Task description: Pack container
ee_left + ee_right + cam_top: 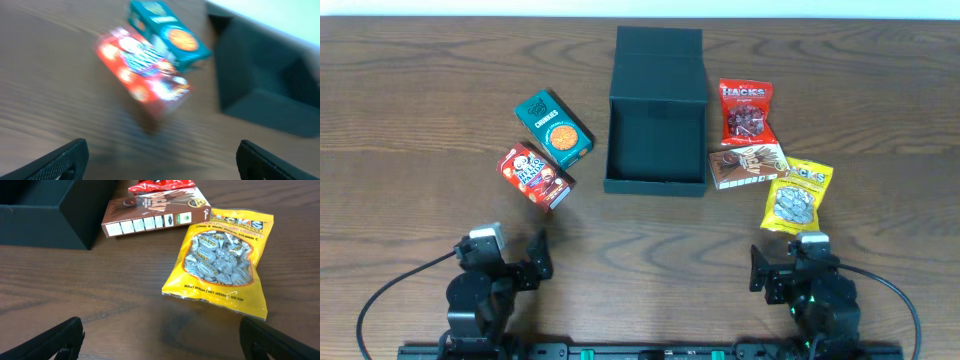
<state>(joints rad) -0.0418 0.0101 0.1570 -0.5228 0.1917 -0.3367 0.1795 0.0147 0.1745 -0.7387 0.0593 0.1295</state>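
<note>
While the overhead view counts five snack packs, two left and three right of the one open container at upper centre, the blurred left wrist view catches just the red snack box, the teal Chunkies carton and a corner of the container, with the left gripper spread wide and empty. Only the right wrist view makes the yellow candy bag legible, beside a brown stick box and the edge of a red bag, the right gripper likewise spread, holding nothing.
</note>
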